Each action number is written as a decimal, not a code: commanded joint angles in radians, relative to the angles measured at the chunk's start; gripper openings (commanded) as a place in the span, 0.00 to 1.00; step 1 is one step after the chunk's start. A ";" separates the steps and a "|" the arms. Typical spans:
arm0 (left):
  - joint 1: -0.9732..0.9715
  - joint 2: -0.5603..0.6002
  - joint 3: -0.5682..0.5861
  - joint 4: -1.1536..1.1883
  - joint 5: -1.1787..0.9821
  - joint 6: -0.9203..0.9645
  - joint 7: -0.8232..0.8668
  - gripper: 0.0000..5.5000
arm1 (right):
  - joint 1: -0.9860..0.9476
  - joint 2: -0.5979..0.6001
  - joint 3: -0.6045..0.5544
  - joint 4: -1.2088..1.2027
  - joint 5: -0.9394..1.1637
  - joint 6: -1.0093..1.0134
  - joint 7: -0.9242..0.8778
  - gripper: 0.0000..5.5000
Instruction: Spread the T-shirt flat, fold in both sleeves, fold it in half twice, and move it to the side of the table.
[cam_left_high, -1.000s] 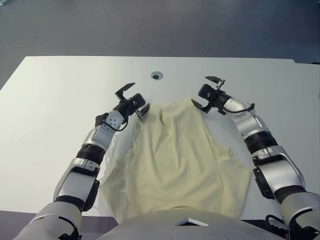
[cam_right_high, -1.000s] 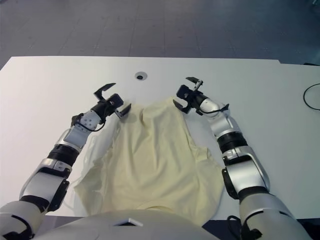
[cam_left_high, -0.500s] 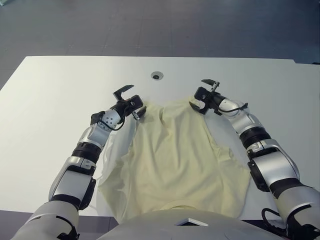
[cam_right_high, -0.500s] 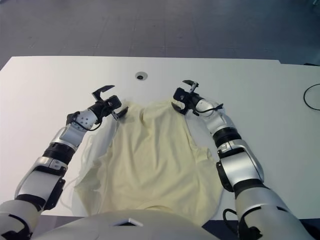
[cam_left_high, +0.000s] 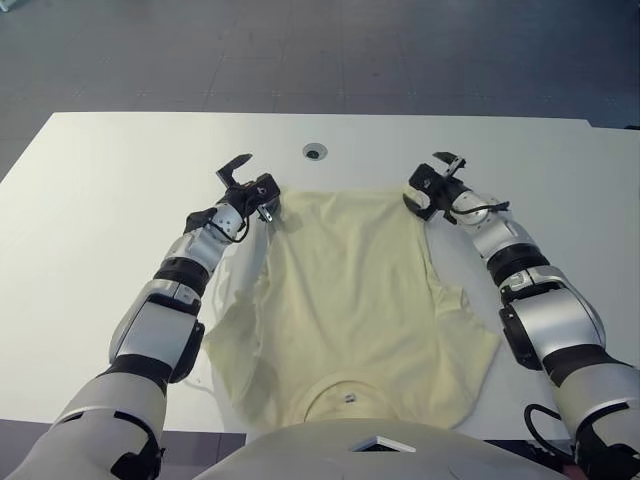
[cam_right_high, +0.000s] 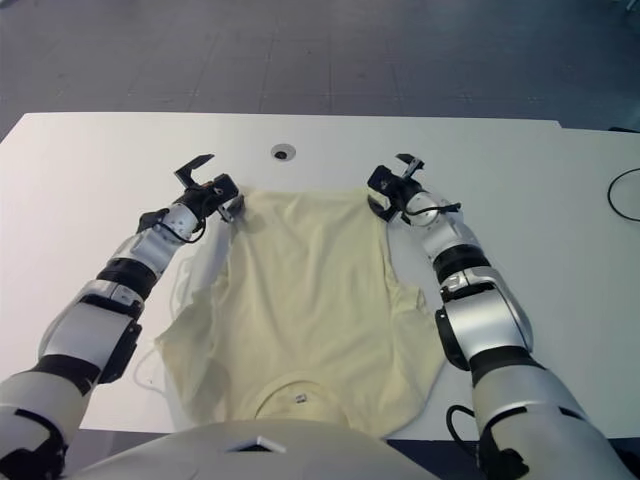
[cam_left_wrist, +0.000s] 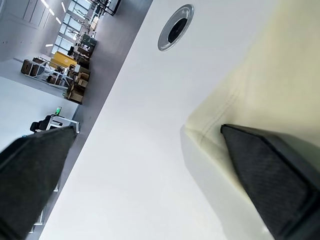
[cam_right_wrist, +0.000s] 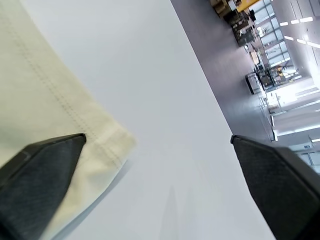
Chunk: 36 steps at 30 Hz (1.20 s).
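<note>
A pale yellow T-shirt (cam_left_high: 350, 290) lies on the white table (cam_left_high: 120, 200), hem at the far side and collar (cam_left_high: 345, 398) nearest me. Its sleeves are bunched at both sides. My left gripper (cam_left_high: 252, 187) is open at the far-left hem corner. In the left wrist view one finger (cam_left_wrist: 270, 175) rests on the hem corner (cam_left_wrist: 210, 130) while the other hangs off the cloth. My right gripper (cam_left_high: 432, 180) is open at the far-right hem corner. In its wrist view one finger (cam_right_wrist: 40, 170) lies on the cloth by the corner (cam_right_wrist: 112, 145).
A round cable hole (cam_left_high: 314, 151) sits in the table just beyond the hem. A black cable (cam_right_high: 622, 190) loops at the table's right edge. Bare tabletop stretches to the left, right and far side of the shirt.
Both grippers moved outward and a little farther away, drawing the hem out straight and wide. The shirt slid away from me, and its collar now shows at the near edge.
</note>
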 joint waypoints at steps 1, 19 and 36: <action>-0.009 -0.033 -0.006 0.088 0.001 0.006 0.005 0.98 | 0.003 0.003 -0.021 0.060 0.015 0.017 -0.003 0.98; -0.046 -0.088 0.098 0.064 -0.129 -0.071 0.016 0.98 | -0.033 0.020 -0.106 0.019 0.090 -0.001 -0.063 0.98; -0.099 -0.116 0.121 0.064 -0.145 -0.104 0.023 0.98 | -0.062 0.025 -0.110 0.007 0.077 0.011 -0.072 0.98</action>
